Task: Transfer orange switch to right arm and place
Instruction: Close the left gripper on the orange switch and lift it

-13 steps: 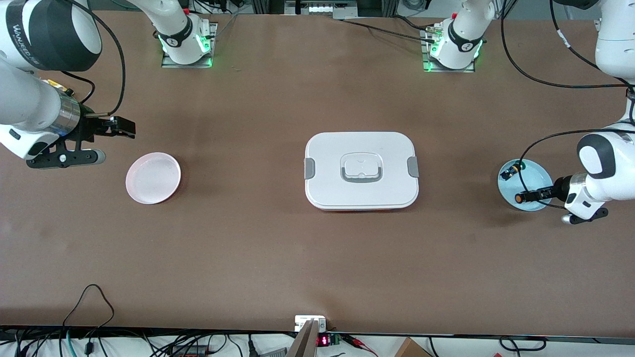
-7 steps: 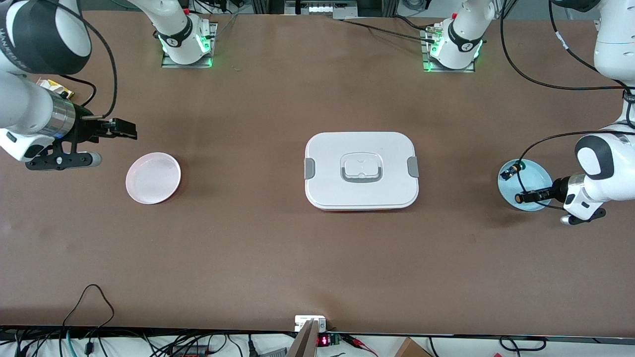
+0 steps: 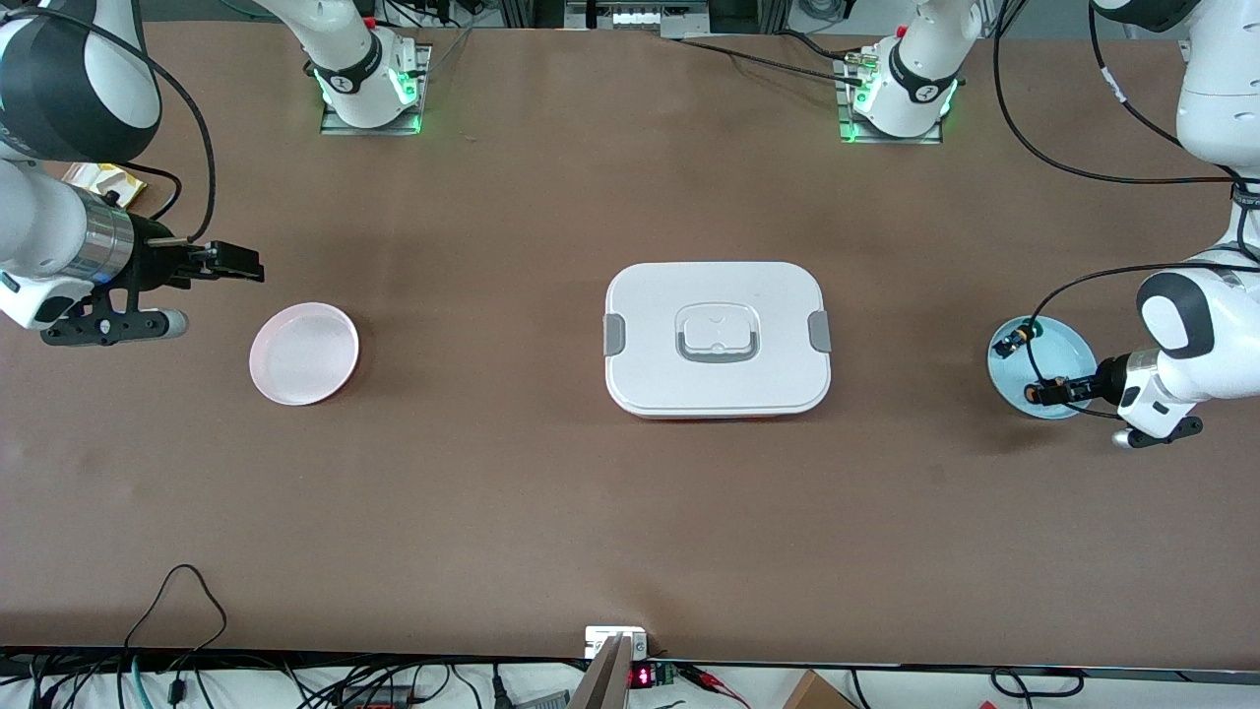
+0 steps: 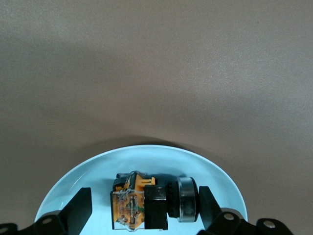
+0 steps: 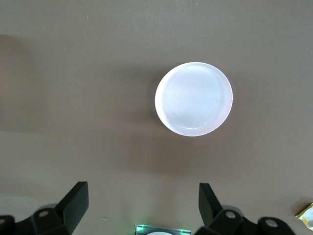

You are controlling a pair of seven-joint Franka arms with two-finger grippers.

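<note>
While spread fingers (image 4: 82,208) of the left gripper (image 3: 1051,391) straddle the orange switch (image 4: 154,204), no clamp shows: a gap remains on each side. Lies on its side in the blue dish (image 3: 1041,367), switch nearer the front camera than the second switch (image 3: 1008,344) in that same dish. Judged as lined up for a top-down pinch across the body, hence the low, nearly upright wrist reaching in from the table's edge at the left arm's end. Pickup not yet made; handover not begun.

Holds the right gripper (image 3: 228,262) up, fingers parted and empty, just beside the pink dish (image 3: 304,353), which sits well apart from the blue dish, past the white lidded box (image 3: 718,338). Right arm waiting, gripper pointing nearly straight down, likely parked close to the presumed drop-off.
</note>
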